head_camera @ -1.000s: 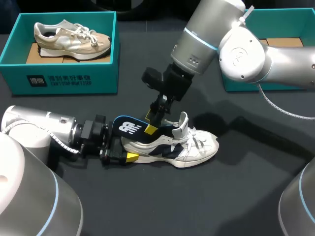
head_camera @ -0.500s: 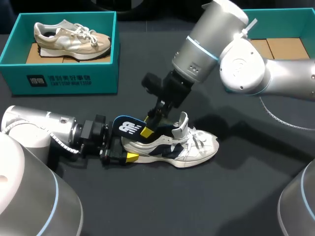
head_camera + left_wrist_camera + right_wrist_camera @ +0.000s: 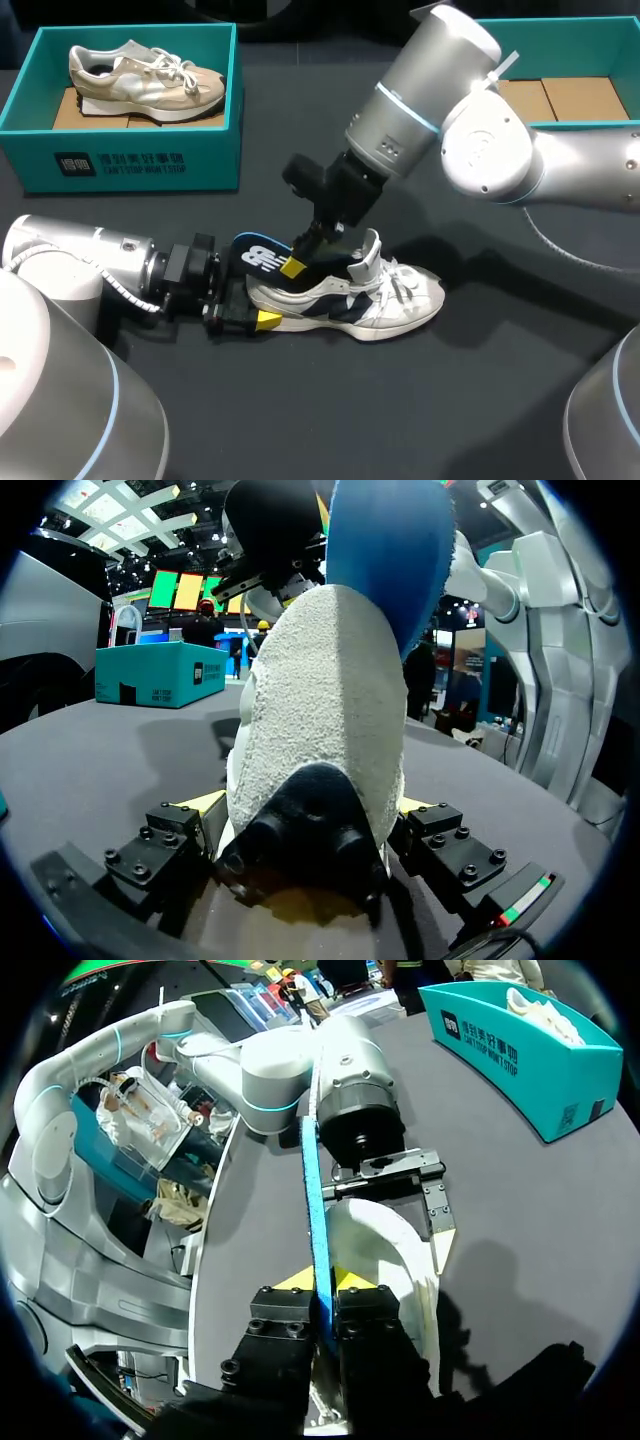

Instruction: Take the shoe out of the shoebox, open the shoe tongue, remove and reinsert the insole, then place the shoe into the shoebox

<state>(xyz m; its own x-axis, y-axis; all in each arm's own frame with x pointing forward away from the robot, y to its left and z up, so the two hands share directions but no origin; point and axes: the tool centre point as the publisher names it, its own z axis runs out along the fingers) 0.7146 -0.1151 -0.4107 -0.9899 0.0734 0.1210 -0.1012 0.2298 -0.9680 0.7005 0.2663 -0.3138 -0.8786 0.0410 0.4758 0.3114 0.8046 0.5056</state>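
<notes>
Left pincer (image 3: 258, 304) clamps the shoe (image 3: 372, 296) by its heel on the surface (image 3: 450, 400), right pincer (image 3: 294, 263) pinches the insole (image 3: 256, 258), half out; a crooked pull could snag it or slip the grip!

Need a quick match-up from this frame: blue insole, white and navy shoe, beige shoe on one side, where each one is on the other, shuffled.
Things:
1. blue insole
2. white and navy shoe
3. beige shoe

Places:
A. inside the teal shoebox at the table's far left
B. pinched in the right gripper, sticking up out of the shoe's heel end
C. on the table, heel clamped in the left gripper

Pairs: 1-B, 2-C, 3-A
</notes>
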